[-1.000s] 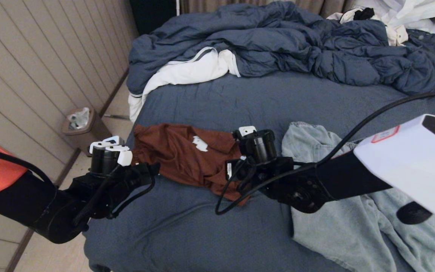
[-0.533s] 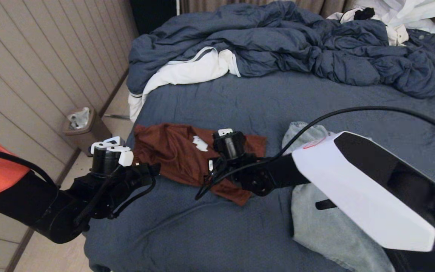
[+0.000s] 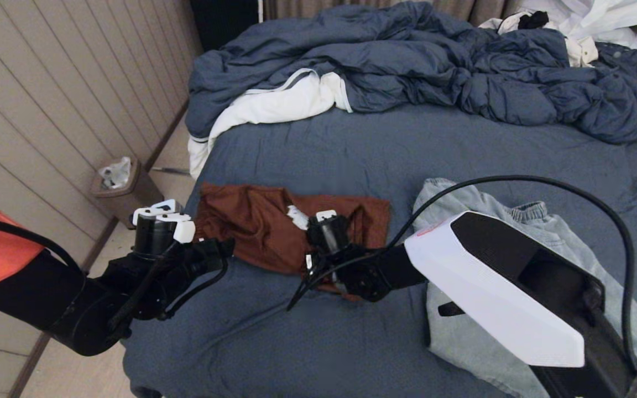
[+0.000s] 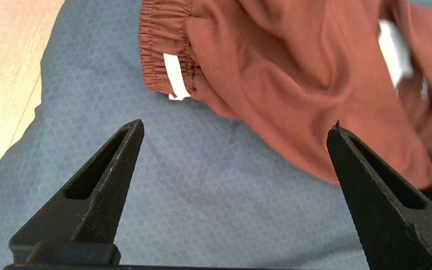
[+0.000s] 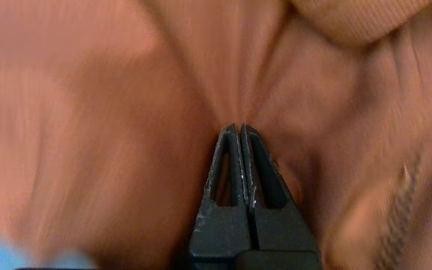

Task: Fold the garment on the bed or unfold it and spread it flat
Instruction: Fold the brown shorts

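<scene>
A rust-brown garment (image 3: 246, 229) with an elastic waistband (image 4: 163, 48) lies crumpled near the left edge of the bed's slate-blue sheet (image 3: 351, 160). My right gripper (image 3: 314, 264) sits low over the garment's middle, shut on a pinch of its cloth (image 5: 88, 112); the fabric puckers at the fingertips (image 5: 243, 129). Off the garment's left end, my left gripper (image 3: 223, 247) hovers open just above the sheet, nothing between its fingers (image 4: 126, 150). The puffy blue duvet (image 3: 407, 61) with white lining is heaped at the far end of the bed.
A pale blue denim garment (image 3: 445, 193) lies to the right of the brown one, partly under my right arm. White clothes (image 3: 589, 22) sit at the far right corner. A small bin (image 3: 116, 182) stands on the floor by the panelled wall on the left.
My right gripper has moved left and slightly toward me, dragging pinched brown cloth so the garment bunches in the middle and its right part lies uncovered. The left arm has stayed still.
</scene>
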